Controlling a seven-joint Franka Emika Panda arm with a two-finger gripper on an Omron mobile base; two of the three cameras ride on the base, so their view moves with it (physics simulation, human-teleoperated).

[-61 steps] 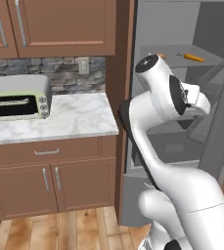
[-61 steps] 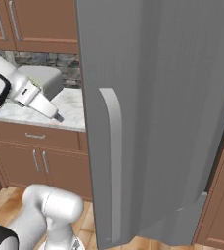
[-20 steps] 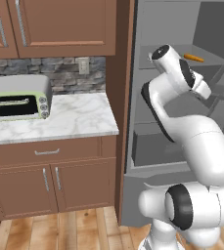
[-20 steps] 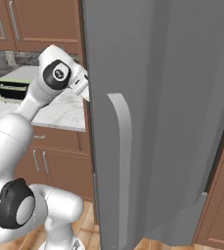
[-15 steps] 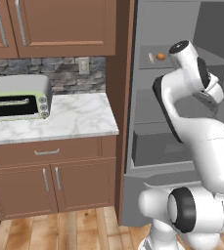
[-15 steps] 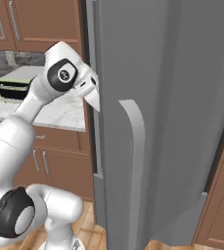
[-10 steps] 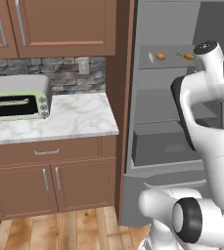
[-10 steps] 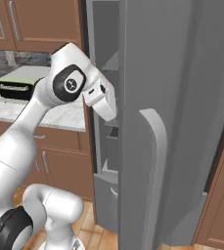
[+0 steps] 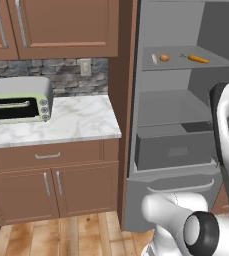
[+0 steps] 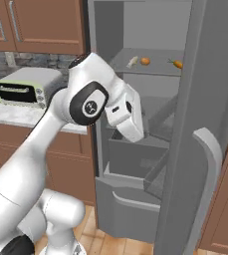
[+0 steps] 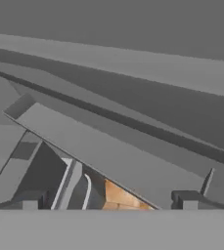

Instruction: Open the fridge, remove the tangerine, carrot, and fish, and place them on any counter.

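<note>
The fridge (image 9: 178,125) fills the right half of the left base view, its door swung open; in the right base view that door stands edge-on at the right of the frame, with the pale curved handle (image 10: 210,149) at lower right. Inside are grey shelves and a drawer low down. The counter (image 9: 66,122) lies in the left half of the left base view, white marble over brown drawers and doors, with a pale green toaster oven (image 9: 18,102) at its far left. The white arm crosses the centre of the right base view, and the gripper (image 10: 130,130) hangs in front of the fridge's lower shelves, its jaws spread wide with nothing between them. On the top shelf, in the upper right of the left base view, the carrot (image 9: 196,58) lies rightmost, the tangerine (image 9: 164,58) to its left, and the fish (image 9: 155,59) just beside the tangerine, leftmost.
</note>
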